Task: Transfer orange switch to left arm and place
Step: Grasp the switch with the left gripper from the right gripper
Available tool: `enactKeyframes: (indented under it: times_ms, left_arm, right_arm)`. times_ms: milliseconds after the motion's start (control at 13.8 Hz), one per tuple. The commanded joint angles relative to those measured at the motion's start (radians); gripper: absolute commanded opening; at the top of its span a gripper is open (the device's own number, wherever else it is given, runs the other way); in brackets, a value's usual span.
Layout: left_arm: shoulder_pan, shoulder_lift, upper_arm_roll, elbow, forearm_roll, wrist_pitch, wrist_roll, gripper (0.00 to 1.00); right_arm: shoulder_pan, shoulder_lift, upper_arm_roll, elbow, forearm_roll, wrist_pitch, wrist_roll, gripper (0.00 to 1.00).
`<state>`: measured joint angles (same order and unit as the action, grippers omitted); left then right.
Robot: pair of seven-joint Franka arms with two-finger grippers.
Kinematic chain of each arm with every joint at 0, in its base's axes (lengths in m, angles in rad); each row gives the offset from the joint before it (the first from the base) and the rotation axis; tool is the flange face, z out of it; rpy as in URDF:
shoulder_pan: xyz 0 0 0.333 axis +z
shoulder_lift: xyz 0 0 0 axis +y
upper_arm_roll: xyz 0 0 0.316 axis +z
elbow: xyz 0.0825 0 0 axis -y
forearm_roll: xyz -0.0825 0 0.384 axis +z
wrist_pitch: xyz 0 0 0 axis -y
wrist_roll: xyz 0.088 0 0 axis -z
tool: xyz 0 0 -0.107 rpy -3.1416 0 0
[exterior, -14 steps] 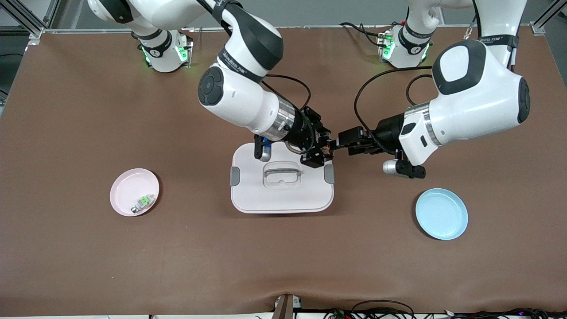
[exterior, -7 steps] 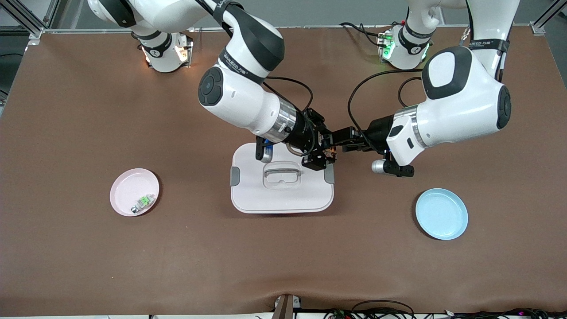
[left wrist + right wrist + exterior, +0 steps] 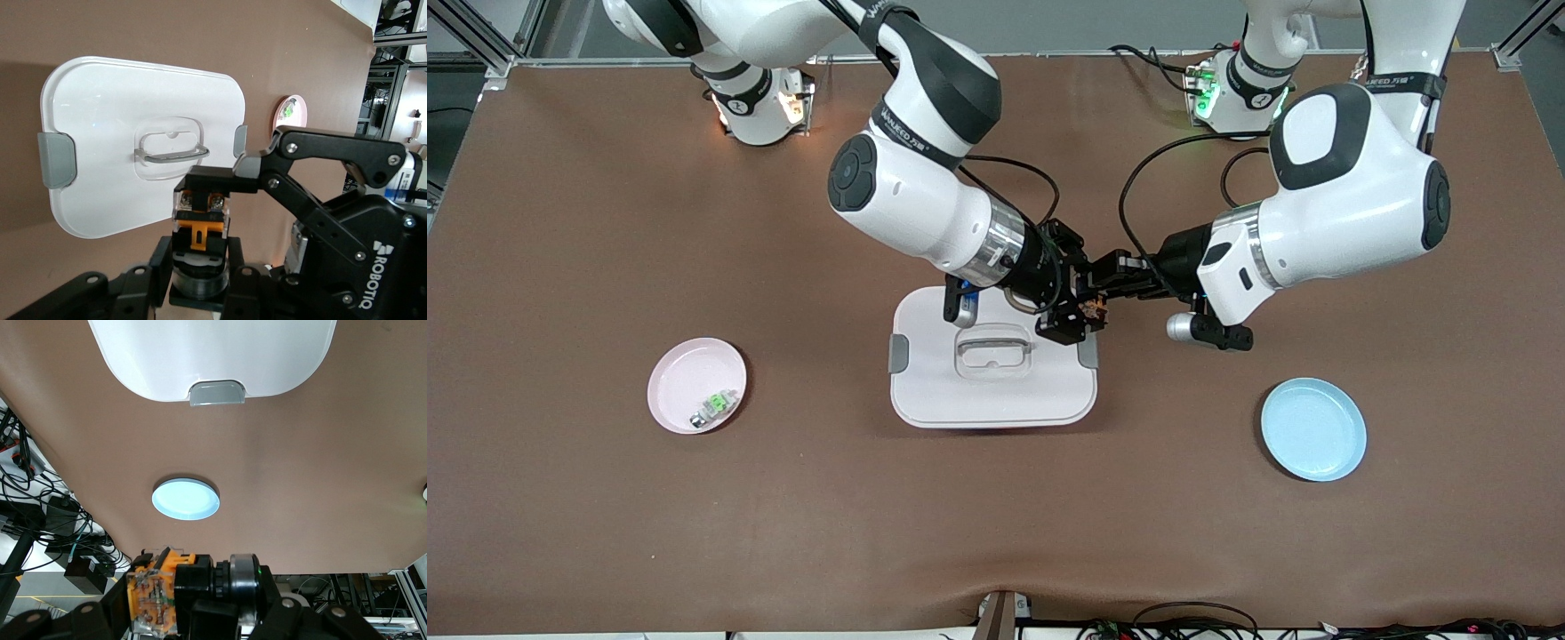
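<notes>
My right gripper [image 3: 1069,320] is clamped on the orange switch [image 3: 1092,309] above the box [image 3: 996,396] corner. My left gripper [image 3: 1104,286] meets its barrel (grip unclear, I cannot tell). Left should squeeze firmly before right lets go.

orange switch [image 3: 1092,308] half-hidden — box [image 3: 213,360] edge-cropped

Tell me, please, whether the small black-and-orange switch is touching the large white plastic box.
Apart. In the right wrist view the switch sits in the right gripper, the box well away from it.
</notes>
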<state>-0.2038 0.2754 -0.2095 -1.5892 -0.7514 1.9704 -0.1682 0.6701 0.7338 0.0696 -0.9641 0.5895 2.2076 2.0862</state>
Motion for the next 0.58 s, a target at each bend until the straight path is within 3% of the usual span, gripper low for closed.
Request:
enactKeyframes:
  times_ms: [0, 73, 363, 435, 508]
  left_arm:
    - [0.0, -0.015, 0.001, -0.028, 0.001, 0.002, 0.041, 0.04]
    - [0.001, -0.015, 0.001, -0.026, 0.003, 0.002, 0.048, 0.0]
    - [0.011, -0.015, 0.002, -0.025, 0.004, 0.004, 0.115, 0.0]
    - [0.012, -0.013, 0.002, -0.021, 0.004, 0.004, 0.115, 0.0]
    - [0.012, -0.013, 0.002, -0.02, 0.004, 0.004, 0.116, 0.0]
  right_arm:
    - [-0.01, 0.015, 0.009, 0.051, 0.016, 0.012, 0.018, 0.0]
    - [-0.01, 0.015, 0.009, 0.051, 0.016, 0.017, 0.018, 0.0]
    - [-0.009, 0.015, 0.009, 0.051, 0.016, 0.026, 0.018, 0.0]
    - [-0.006, 0.015, 0.007, 0.051, 0.016, 0.03, 0.017, 0.13]
    - [-0.003, 0.015, 0.004, 0.051, 0.016, 0.035, 0.017, 0.41]
